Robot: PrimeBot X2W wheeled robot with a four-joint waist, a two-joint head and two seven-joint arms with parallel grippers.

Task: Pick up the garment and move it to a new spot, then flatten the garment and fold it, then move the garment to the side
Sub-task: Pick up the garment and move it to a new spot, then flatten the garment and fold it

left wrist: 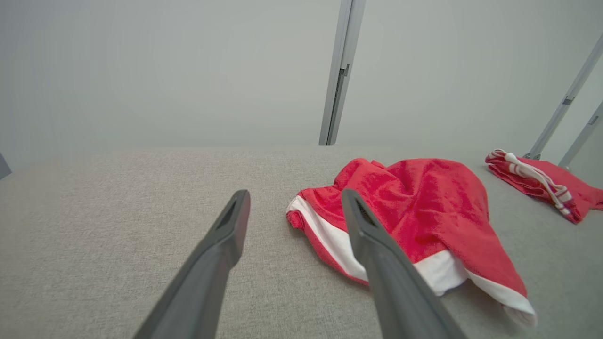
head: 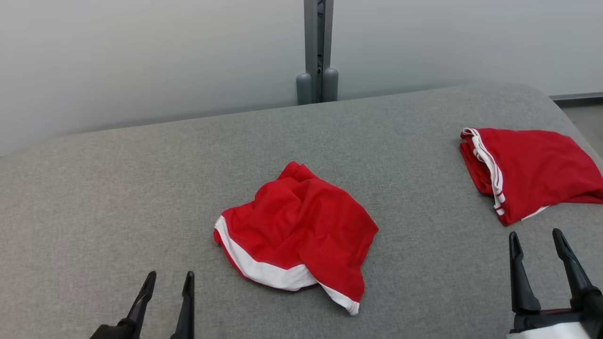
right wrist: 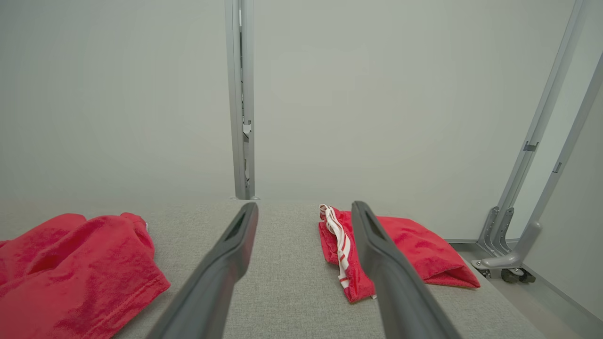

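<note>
A crumpled red garment with a white band [head: 301, 226] lies in the middle of the grey padded table [head: 118, 197]. In the left wrist view the same red garment [left wrist: 424, 212] sits just right of my fingers. My left gripper [head: 168, 282] is open at the lower left, short of the garment and apart from it. My right gripper [head: 537, 240] is open at the lower right, empty, just in front of a second red garment [head: 527, 169]. The right wrist view has the crumpled garment [right wrist: 75, 273] at its lower left and my right gripper [right wrist: 304, 209] open.
A folded red garment with white stripes [right wrist: 400, 249] rests near the table's right edge. A grey metal post [head: 318, 52] stands behind the table against a pale wall. Angled metal frame legs [right wrist: 532, 188] stand off the right side on the floor.
</note>
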